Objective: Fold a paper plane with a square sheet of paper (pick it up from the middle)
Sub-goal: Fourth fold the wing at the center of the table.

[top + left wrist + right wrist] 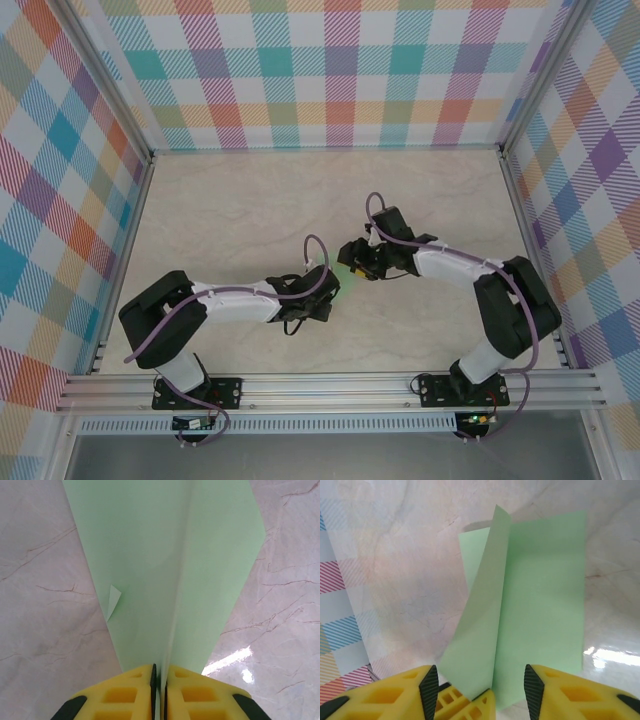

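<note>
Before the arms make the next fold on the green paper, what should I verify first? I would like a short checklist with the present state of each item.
1. Left tool shut on the paper at its crease: ok.
2. Right tool open, above the paper: ok.
3. Both halves lying flat: not ok, one flap stands up.
4. Edges undamaged: not ok, small bent corner.
5. Nose folds done: cannot tell.
</note>
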You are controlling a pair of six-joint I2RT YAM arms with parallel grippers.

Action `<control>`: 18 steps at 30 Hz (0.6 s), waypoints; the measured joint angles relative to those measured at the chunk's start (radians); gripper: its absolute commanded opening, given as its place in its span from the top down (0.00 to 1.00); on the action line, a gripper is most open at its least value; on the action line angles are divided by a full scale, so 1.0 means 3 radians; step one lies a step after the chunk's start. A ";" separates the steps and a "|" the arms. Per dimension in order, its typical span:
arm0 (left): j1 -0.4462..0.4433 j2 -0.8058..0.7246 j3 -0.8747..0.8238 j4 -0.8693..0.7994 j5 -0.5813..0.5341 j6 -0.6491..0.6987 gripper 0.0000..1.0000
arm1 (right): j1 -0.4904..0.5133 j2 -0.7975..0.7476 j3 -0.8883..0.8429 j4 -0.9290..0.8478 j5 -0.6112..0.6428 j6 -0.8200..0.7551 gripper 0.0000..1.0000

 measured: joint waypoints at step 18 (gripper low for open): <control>0.0086 -0.0001 0.0000 0.0075 0.0292 0.0127 0.77 | -0.0034 -0.0313 -0.0347 -0.0113 0.0165 0.0003 0.47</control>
